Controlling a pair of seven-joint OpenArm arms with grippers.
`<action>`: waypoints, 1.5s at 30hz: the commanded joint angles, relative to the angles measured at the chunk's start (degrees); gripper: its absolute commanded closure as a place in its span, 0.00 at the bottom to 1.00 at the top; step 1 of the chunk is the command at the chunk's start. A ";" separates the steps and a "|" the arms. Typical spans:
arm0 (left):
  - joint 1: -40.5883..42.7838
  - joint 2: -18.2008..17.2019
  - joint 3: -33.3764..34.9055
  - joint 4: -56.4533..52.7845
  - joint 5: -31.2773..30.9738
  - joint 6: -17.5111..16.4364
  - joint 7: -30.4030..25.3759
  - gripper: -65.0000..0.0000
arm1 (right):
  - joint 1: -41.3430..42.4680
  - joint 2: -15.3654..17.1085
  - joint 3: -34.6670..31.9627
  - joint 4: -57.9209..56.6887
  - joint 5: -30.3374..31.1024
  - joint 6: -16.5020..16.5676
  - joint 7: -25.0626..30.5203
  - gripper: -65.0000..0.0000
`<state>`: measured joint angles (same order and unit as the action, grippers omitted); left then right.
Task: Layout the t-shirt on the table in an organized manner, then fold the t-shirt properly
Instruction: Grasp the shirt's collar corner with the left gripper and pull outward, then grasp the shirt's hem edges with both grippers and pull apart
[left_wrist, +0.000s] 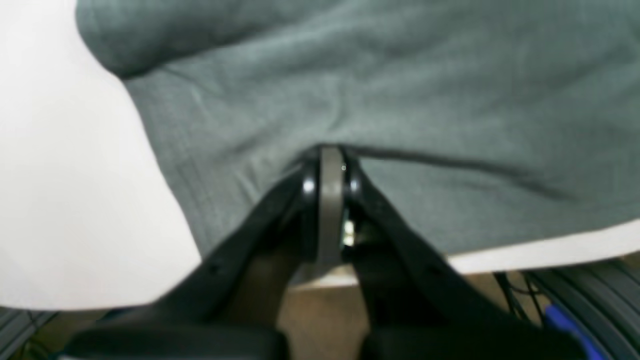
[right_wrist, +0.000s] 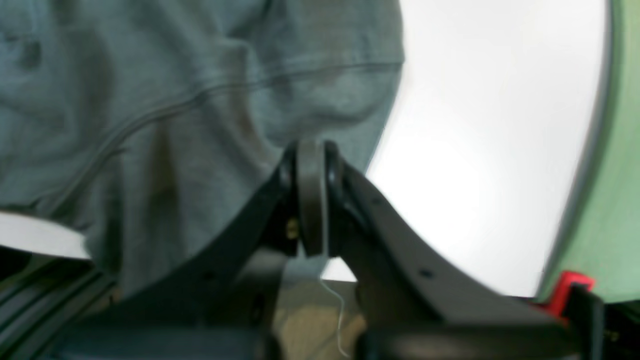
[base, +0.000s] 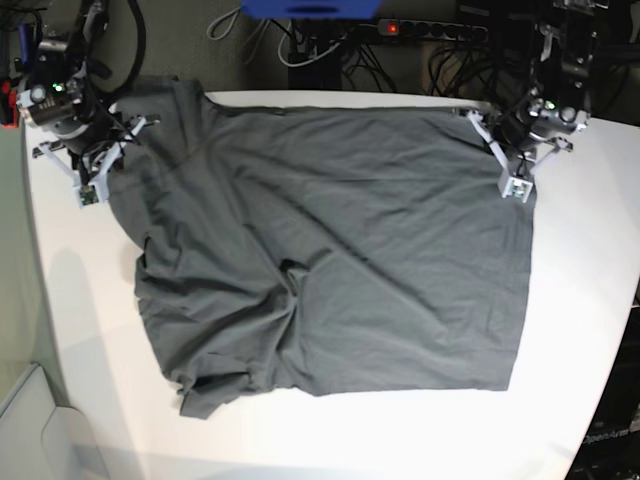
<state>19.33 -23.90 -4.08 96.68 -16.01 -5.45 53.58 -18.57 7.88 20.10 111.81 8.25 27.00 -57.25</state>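
T-shirt (base: 330, 270): soft, light, limp; spread on table (base: 585, 300); right gripper is empty, left gripper (left_wrist: 330, 167) pinches one of the far-edge corners, the best holds

One t-shirt (base: 330, 270) lies on one worktop (base: 580, 300) — a single dark grey garment spread from the far edge toward the near edge. Two arms reach in at the far corners, each with one pincer — the left pincer (base: 515, 170) at the shirt's far right corner, the right pincer (base: 95, 175) at its far left corner.
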 joint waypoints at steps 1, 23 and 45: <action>0.58 -0.50 0.16 -2.22 1.55 0.66 3.52 1.00 | 1.47 0.60 0.25 0.76 0.14 -0.15 0.95 1.00; 2.34 -4.10 -5.20 -3.81 1.11 0.66 3.60 1.00 | 38.57 6.58 -17.42 -30.27 0.14 0.03 -1.60 1.00; -2.85 -3.40 -19.97 9.73 1.55 0.66 11.96 1.00 | 62.22 4.74 -31.13 -85.74 0.14 -0.24 33.74 1.00</action>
<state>16.58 -26.48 -23.35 105.45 -14.85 -4.97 65.78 41.67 12.12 -11.05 25.50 8.43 27.00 -23.03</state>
